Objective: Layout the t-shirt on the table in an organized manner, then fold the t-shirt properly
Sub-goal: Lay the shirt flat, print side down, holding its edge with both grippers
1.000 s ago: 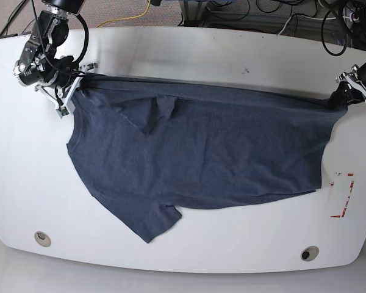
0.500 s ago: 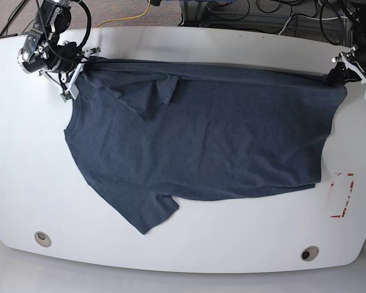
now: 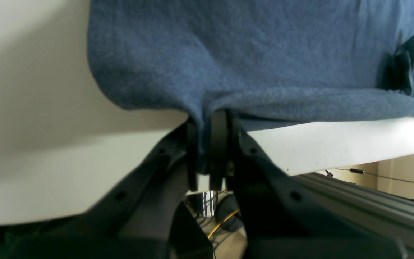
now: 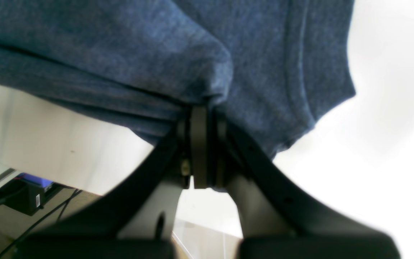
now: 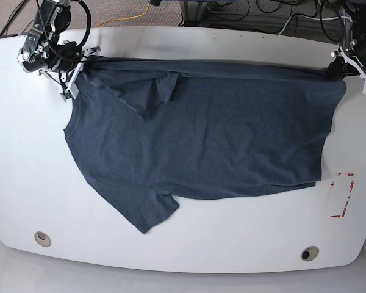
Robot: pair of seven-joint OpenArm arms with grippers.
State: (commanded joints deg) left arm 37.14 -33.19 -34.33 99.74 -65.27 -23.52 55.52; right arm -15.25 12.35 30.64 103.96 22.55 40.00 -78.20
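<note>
Dragged a bit further toward the far edge since a moment back, top edge now pulled nearly straight between the two tools. T-shirt (image 5: pixel 201 143) spread flat on the tabletop (image 5: pixel 189 253), one sleeve flopped over just inboard of the right tool (image 5: pixel 79 64). Both clamped tight on fabric: left tool (image 5: pixel 337 68) pinching a hem corner, right one pinching a bunched shoulder. Both arms reaching low at the far corners, jaws nearly level with the surface. Risk from here, probably: pulling harder and slipping a corner, or dragging cloth off the edge.
</note>
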